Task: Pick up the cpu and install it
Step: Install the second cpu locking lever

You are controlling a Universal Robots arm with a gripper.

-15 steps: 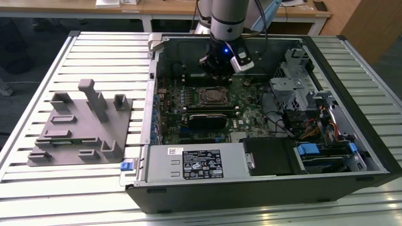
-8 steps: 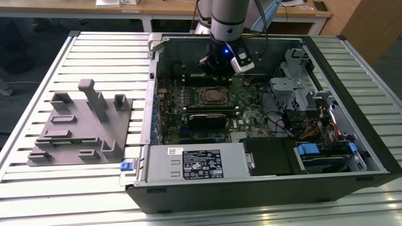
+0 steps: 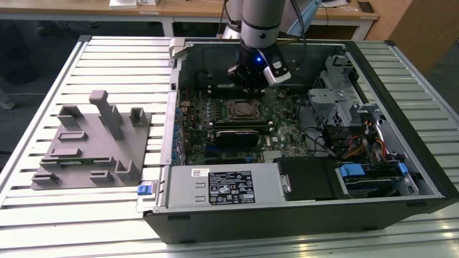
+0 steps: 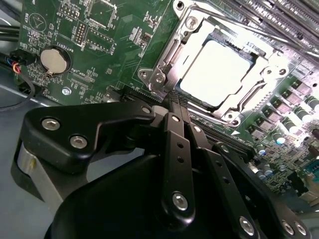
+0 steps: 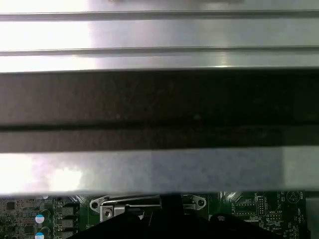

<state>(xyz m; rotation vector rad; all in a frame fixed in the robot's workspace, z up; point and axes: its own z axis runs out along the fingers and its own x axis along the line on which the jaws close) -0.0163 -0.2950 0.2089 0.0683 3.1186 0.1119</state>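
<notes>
The cpu point(image 4: 223, 69) lies flat inside the socket frame point(image 4: 164, 64) on the green motherboard point(image 4: 99, 40). In the second wrist view its pale silvery top looks very bright and sits level within the metal rim of the frame. In the exterior view the socket point(image 3: 242, 109) is near the middle of the motherboard, inside the open computer case point(image 3: 401, 161).

The gripper point(image 4: 174, 107) is just beside the edge of the socket frame. Its black fingers point(image 4: 172, 149) come together to one narrow tip with nothing between them, so it is closed and holds nothing. The tip is near the frame, but I cannot tell if it touches it. In the exterior view the arm point(image 3: 258, 32) comes down into the case from its far edge, and the gripper point(image 3: 248, 86) is just behind the socket.

A round coin battery point(image 4: 54, 59) sits on the motherboard, well apart from the socket.

Outside the case, on the exterior view's left, a grey tray point(image 3: 93, 145) with upright posts lies on the ribbed metal table point(image 3: 43, 107). A long thin green memory stick point(image 3: 72, 155) rests in the tray.
</notes>
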